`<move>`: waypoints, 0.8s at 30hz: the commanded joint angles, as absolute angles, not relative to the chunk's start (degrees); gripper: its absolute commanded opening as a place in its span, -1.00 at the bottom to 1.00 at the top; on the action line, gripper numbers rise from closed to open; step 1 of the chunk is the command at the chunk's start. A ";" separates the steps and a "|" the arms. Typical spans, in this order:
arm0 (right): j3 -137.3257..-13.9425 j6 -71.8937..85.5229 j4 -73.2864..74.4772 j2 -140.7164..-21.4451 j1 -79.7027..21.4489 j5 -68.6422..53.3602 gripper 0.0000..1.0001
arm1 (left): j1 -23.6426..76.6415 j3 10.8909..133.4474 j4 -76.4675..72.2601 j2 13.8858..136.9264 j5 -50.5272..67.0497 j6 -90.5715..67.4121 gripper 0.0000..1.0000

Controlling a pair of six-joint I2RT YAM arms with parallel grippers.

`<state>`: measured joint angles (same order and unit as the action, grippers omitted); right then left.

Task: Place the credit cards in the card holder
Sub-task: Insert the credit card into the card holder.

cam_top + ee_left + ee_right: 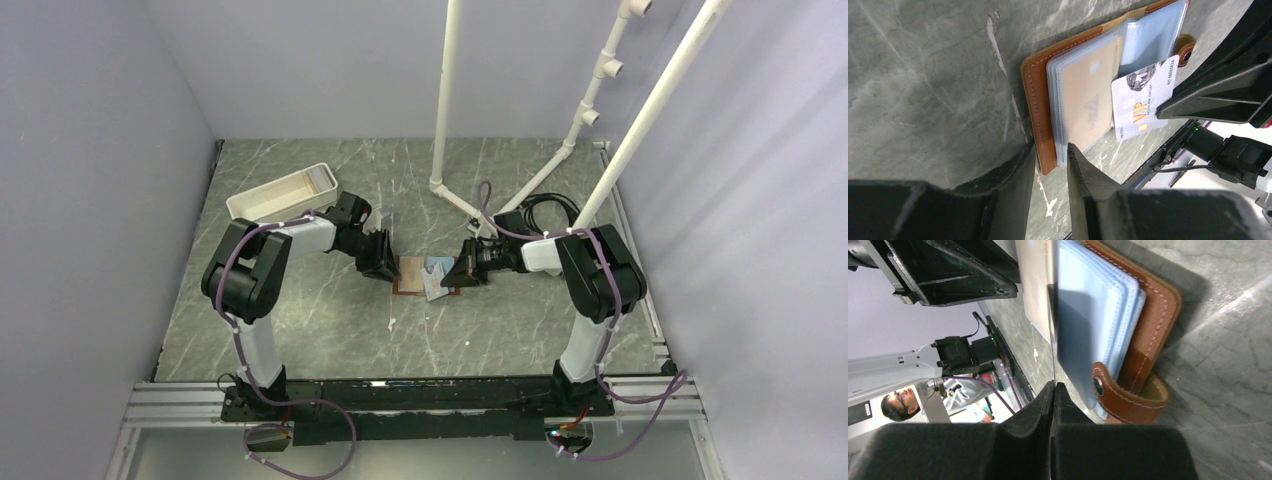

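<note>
At the centre of the counter (300, 330), the card holder (1040, 100) lies open. The right wrist view shows the right tool (1053, 387) pinching a credit card (1143, 100) edge-on. The left wrist view shows its VIP face, and the left tool (1051, 150) parted astride the holder's left edge, its grip impossible to tell.

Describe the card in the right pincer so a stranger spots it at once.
At the middle of the grey marbled table lies an open brown card holder. The card overhangs its clear sleeves: white, with gold VIP lettering, unlike the tan card sleeved beside it.
</note>
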<state>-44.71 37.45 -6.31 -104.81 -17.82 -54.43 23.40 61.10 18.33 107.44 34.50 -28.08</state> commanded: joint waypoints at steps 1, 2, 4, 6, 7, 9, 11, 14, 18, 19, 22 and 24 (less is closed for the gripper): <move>-45.86 37.12 -8.09 -106.20 -18.15 -53.38 -1.00 | 23.91 61.48 19.03 108.42 32.42 -26.72 -0.31; -45.95 37.38 -8.63 -106.44 -18.25 -53.16 -1.00 | 23.99 61.45 18.95 108.50 32.47 -26.76 -0.31; -46.41 37.54 -9.39 -106.96 -18.43 -52.50 -1.00 | 24.06 61.37 18.75 108.53 32.60 -26.88 -0.31; -47.05 37.30 -9.45 -107.40 -18.62 -51.24 -1.00 | 24.08 61.42 18.73 108.70 32.69 -26.89 -0.31; -47.29 37.38 -9.97 -107.51 -18.63 -51.11 -1.00 | 24.16 61.56 18.96 108.74 32.70 -26.83 -0.31; -47.86 37.62 -10.20 -107.56 -18.59 -50.40 -1.00 | 24.17 61.70 19.12 108.74 32.53 -26.56 -0.31; -48.67 37.53 -9.67 -107.66 -18.63 -49.60 -1.00 | 24.17 61.73 19.33 108.71 32.44 -26.46 -0.32; -49.24 37.80 -10.20 -107.86 -18.68 -48.83 -1.00 | 24.17 61.52 19.23 108.54 32.50 -26.50 -0.31; -50.09 37.30 -9.19 -108.28 -18.67 -48.61 -1.00 | 24.17 61.39 19.18 108.54 32.68 -26.46 -0.31; -50.05 37.38 -9.67 -108.20 -18.66 -48.71 -1.00 | 24.17 61.31 19.04 108.45 32.84 -26.52 -0.31; -49.94 37.98 -11.48 -108.68 -19.09 -48.79 -1.00 | 24.17 61.28 18.66 108.63 33.44 -26.78 -0.32; -50.05 38.51 -12.87 -109.67 -19.56 -49.31 -1.00 | 24.26 61.30 18.35 108.72 33.84 -27.02 -0.32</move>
<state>-48.58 37.98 -8.97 -108.03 -18.76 -50.61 23.59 61.10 18.33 107.53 34.41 -28.05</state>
